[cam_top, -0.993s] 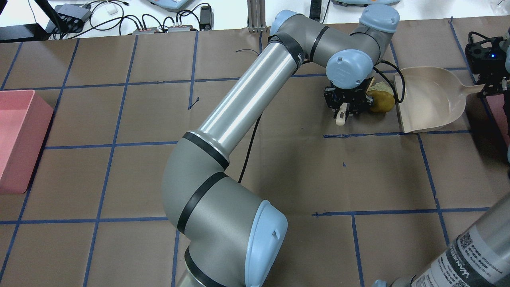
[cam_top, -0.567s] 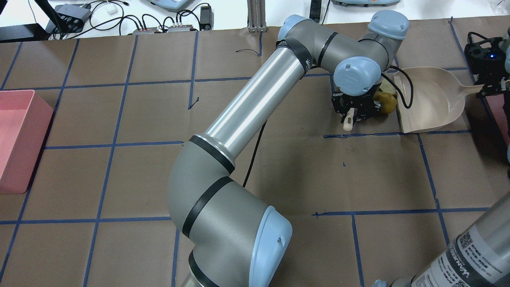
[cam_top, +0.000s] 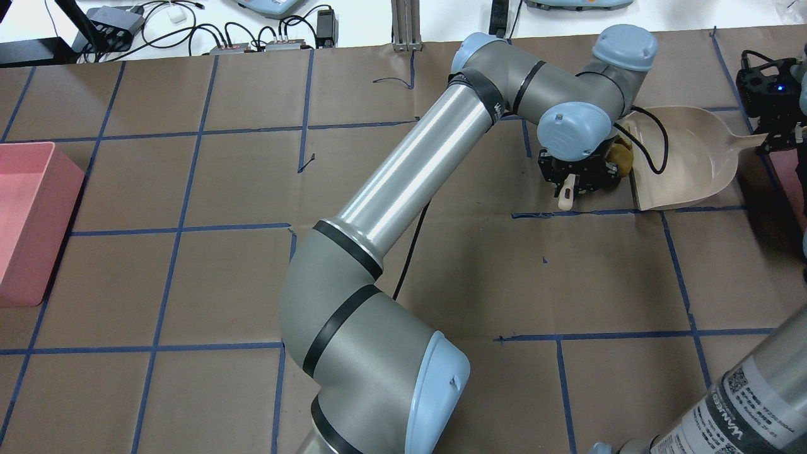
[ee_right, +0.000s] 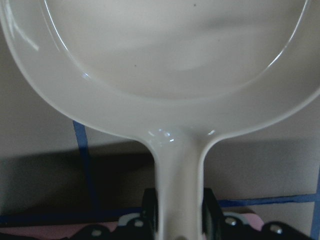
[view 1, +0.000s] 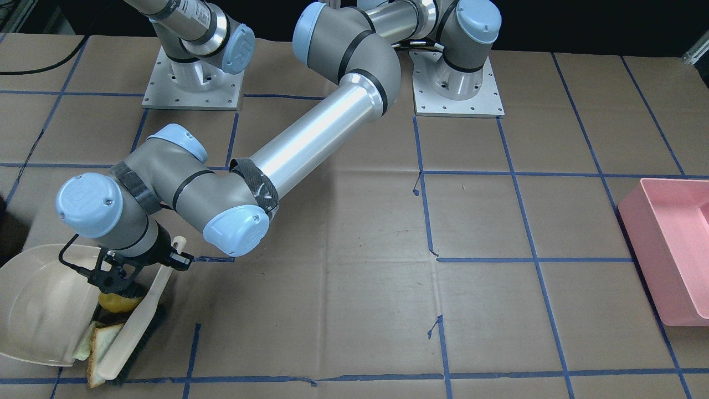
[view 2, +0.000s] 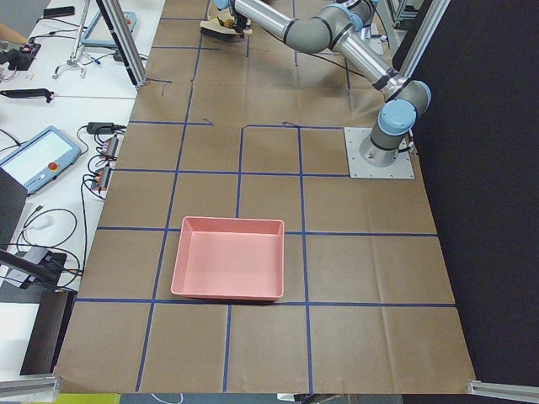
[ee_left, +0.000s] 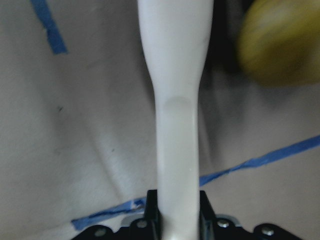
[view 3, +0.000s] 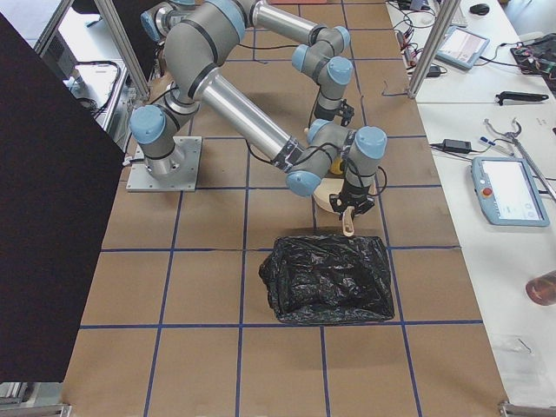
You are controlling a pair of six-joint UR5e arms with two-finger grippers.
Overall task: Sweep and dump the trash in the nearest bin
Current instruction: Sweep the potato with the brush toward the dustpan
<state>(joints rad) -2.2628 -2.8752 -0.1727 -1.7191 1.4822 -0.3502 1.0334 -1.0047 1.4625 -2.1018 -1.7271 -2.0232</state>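
My left gripper (cam_top: 577, 178) is shut on the cream handle of a brush (view 1: 138, 316) with black bristles; the handle also shows in the left wrist view (ee_left: 177, 125). The brush head presses the yellow-brown potato-like lump (view 1: 119, 302) and the white bread slice (view 1: 104, 338) against the mouth of the cream dustpan (cam_top: 687, 157). The pale greenish slice (view 1: 83, 344) lies at the pan's lip. The lump also shows in the overhead view (cam_top: 623, 161) and in the left wrist view (ee_left: 280, 45). My right gripper (cam_top: 778, 135) is shut on the dustpan's handle (ee_right: 177, 190).
A bin lined with a black bag (view 3: 328, 278) stands just past the dustpan on my right. A pink bin (cam_top: 25, 221) stands at the far left table edge. Blue tape lines grid the brown table (cam_top: 441, 284). Cables and devices lie along the far edge.
My left arm has moved right with the brush and pushed the lump from just outside the dustpan up to its mouth. The dustpan and right gripper have stayed still.
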